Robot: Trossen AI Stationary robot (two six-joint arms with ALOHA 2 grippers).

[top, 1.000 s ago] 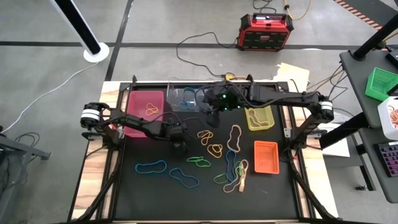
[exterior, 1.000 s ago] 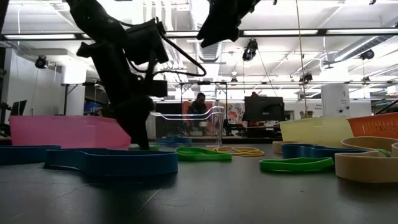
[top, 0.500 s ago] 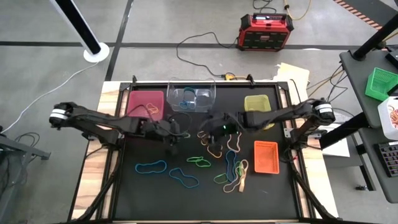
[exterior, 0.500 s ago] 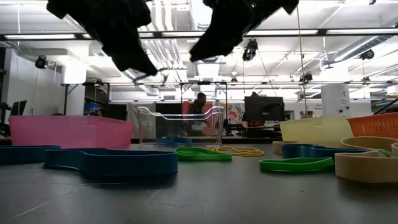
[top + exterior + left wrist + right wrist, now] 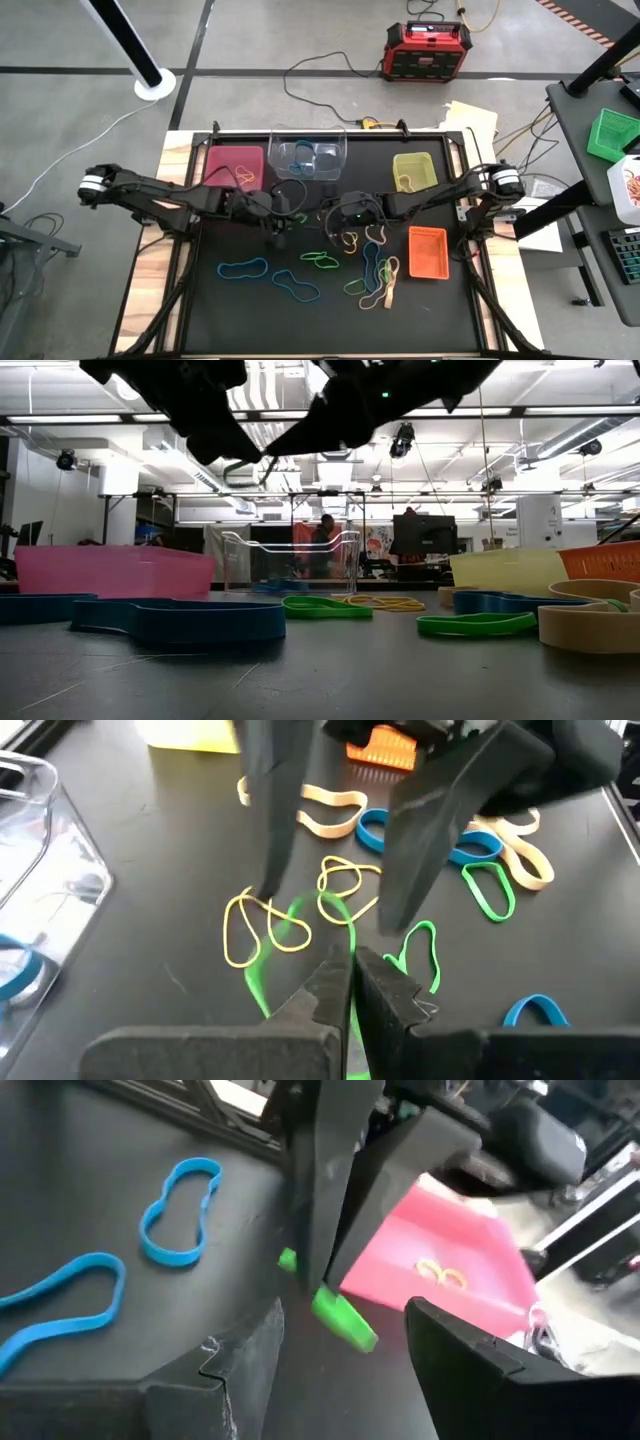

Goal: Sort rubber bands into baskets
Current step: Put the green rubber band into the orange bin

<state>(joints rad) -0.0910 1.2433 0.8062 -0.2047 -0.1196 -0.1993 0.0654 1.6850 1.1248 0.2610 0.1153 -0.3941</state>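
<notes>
Mostly thin floppy rubber bands (image 5: 244, 268) on black mat, left pincer (image 5: 352, 982) clenched on green band (image 5: 262, 992), right pincer (image 5: 335, 1342) released.

We see thin, smooth rubber bands (image 5: 243, 268) on a matt black table mat (image 5: 250, 320) — beside translucent, glossy plastic baskets (image 5: 233, 165) — with bare wood edging (image 5: 150, 270).

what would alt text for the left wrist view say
The left gripper, shut on a green rubber band, hangs over a black table strewn with yellow, green, blue and tan bands, with the right gripper's dark fingers hanging just beyond.
</notes>
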